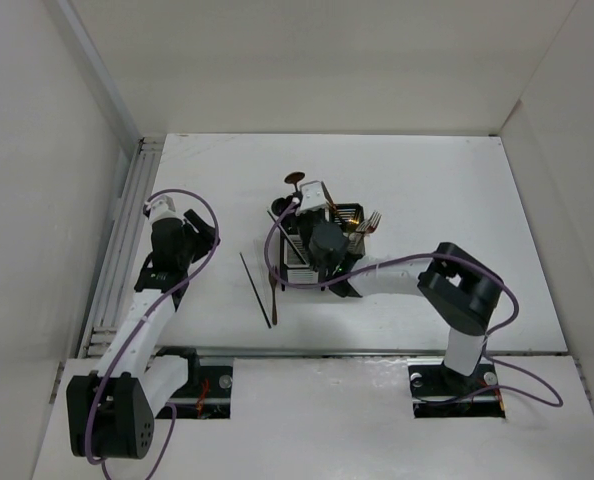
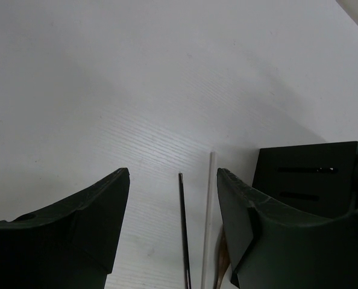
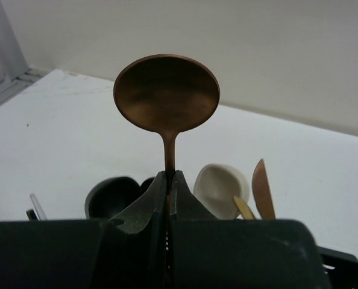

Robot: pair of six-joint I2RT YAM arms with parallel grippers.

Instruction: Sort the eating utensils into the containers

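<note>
The right gripper (image 3: 169,177) pinches the handle of a copper spoon (image 3: 166,93), bowl pointing straight out along its jaws, above the far-left corner of the containers (image 1: 352,213), while the left gripper (image 2: 173,171), parted and empty, hangs well apart.

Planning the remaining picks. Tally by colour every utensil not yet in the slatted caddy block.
Black: 1, thin black chopstick lying loose.
Pale: 1, pale chopstick beside it.
Copper: 2, slim copper utensil lying loose; round copper spoon in the shut right gripper.
Total: 4
</note>
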